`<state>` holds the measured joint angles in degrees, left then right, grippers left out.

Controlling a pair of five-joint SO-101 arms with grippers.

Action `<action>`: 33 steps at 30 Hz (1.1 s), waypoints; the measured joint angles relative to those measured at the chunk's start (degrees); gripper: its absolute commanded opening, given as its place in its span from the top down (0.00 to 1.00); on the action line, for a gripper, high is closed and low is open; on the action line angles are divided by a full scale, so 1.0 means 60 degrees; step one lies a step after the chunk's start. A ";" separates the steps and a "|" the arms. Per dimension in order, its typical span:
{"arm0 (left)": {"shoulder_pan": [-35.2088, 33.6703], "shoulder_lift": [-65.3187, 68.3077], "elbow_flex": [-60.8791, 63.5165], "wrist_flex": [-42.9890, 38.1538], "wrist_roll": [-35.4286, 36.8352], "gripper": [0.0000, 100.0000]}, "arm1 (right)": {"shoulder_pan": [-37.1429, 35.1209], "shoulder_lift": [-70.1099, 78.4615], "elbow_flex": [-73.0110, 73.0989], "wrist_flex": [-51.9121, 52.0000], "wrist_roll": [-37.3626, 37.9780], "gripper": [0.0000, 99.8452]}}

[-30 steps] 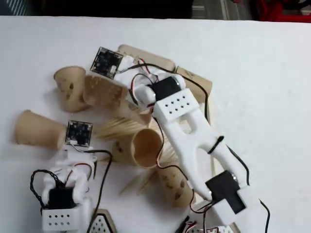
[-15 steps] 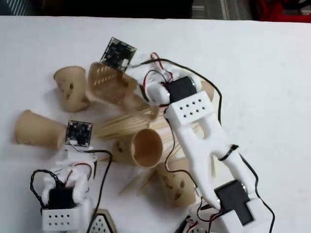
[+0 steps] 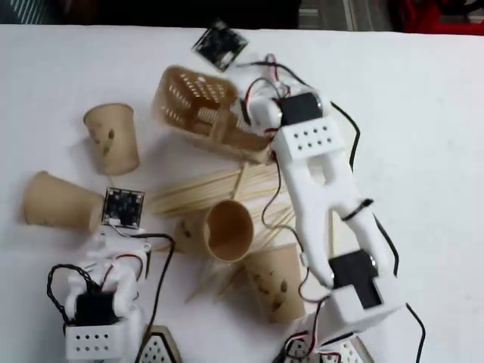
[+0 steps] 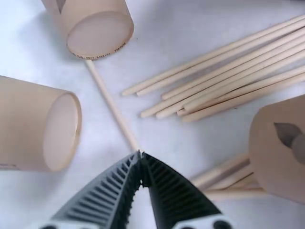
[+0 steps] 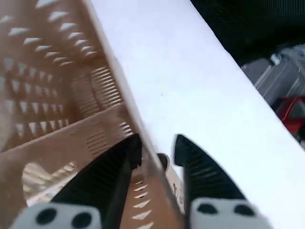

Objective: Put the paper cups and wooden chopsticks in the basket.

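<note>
Now the right gripper [image 5: 157, 143] pinches the wall of the basket [image 3: 193, 102], which is tipped on its side. Five cups [image 3: 113, 136] and the chopsticks [image 3: 204, 193] lie on the worktop [image 3: 423, 113]. The left gripper [image 4: 141, 160], pressed together, hangs above one of them.

Right arm [image 3: 314, 189]: white printed shells carrying black servo blocks, hole grid dotting one link, red and black cables trailing. Left arm [image 3: 94, 336]: matching white, black cable looping. Left gripper [image 4: 139, 157], right gripper [image 5: 157, 143]: dark ribbed jaws showing, white screw-holed bases
</note>
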<state>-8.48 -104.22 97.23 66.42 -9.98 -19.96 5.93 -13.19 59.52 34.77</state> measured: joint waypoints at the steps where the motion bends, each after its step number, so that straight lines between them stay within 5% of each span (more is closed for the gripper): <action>1: 0.0000 0.0000 0.0000 0.0000 0.0000 0.97 | 0.0103 0.0176 -0.0234 0.0000 -0.0176 0.80; 15: 0.0000 0.0000 0.0000 0.0000 0.0000 0.97 | 0.0132 0.0352 -0.1275 0.0132 -0.0513 0.79; 33: 0.0000 0.0000 0.0000 0.0000 0.0000 0.97 | 0.0103 -0.2330 -0.1275 0.4879 -0.0513 0.79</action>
<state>-8.48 -104.22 97.23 66.42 -9.98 -19.34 -8.04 -20.84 88.79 31.69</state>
